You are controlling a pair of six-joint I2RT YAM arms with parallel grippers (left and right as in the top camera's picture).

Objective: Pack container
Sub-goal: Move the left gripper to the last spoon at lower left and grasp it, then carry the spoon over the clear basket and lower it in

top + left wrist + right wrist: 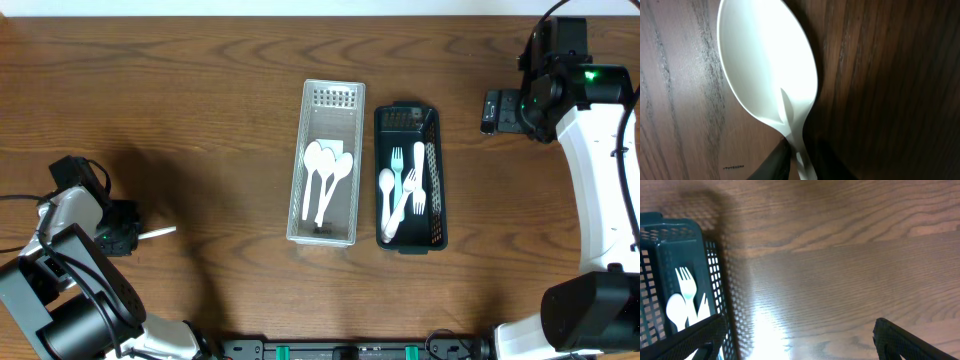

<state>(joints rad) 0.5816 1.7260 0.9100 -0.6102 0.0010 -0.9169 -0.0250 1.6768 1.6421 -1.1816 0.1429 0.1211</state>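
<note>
Near the front-left corner of the table (200, 120), the left gripper (128, 236) is closing on a white spoon (158, 232) low on its handle. In the wrist view the bowl faces the camera; I cannot tell whether it is clear of the wood. That arm sits folded close to the left edge, with the spoon pointing towards the middle of the table. The step in hand looks like picking it up for the pale tray (296, 170) at mid-table, where three spoons (325, 175) already lie. To do it well, I'd make the pinch firm, lift above the rim, turn the handle along the tray's length and let go low. Just right of the tray, the dark basket (380, 180) holds forks (415, 185) and one spoon. Towards the far-right corner the right arm reaches up the right edge, and the right gripper (488, 111) is spread wide with nothing in it
</note>
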